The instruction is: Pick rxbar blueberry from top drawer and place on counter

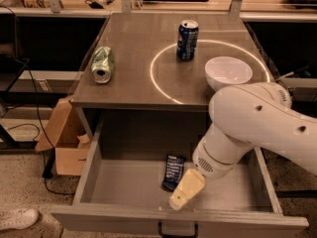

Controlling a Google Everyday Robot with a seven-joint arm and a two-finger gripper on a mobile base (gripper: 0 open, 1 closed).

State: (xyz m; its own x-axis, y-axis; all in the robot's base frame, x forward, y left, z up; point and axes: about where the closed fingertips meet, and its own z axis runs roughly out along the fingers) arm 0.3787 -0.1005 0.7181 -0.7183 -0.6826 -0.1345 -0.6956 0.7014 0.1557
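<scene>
Only one camera view, so here's what you've got. Your arm [257,123] comes in from the right edge. Its fat white elbow hangs over the right front corner of the desk [133,43] and the right part of the top drawer [124,185]. The wrist angles down and to the left into the drawer. The cream-coloured gripper [179,200] points down-left, low in the drawer and close to the front wall. It's spread wide open.

The rxbar blueberry [173,172] lies flat on the drawer floor around the middle, long side running roughly front to back. The gripper sits just beside its near right end. Whether they touch, I can't say.

For room, the left half of the drawer floor is bare. The right side is partly hidden by your arm. The dark handle [177,230] sits on the drawer front right below the gripper.

On the desk, a blue soda can [187,39] stands upright on the far arc of the ring of light [153,78]. A white bowl [228,72] sits near the right edge, and a green can [102,64] lies on its side near the left edge.

The bar's wrapper shows pale lines of lettering, but they're too small to read. Same goes for the markings on both cans.
</scene>
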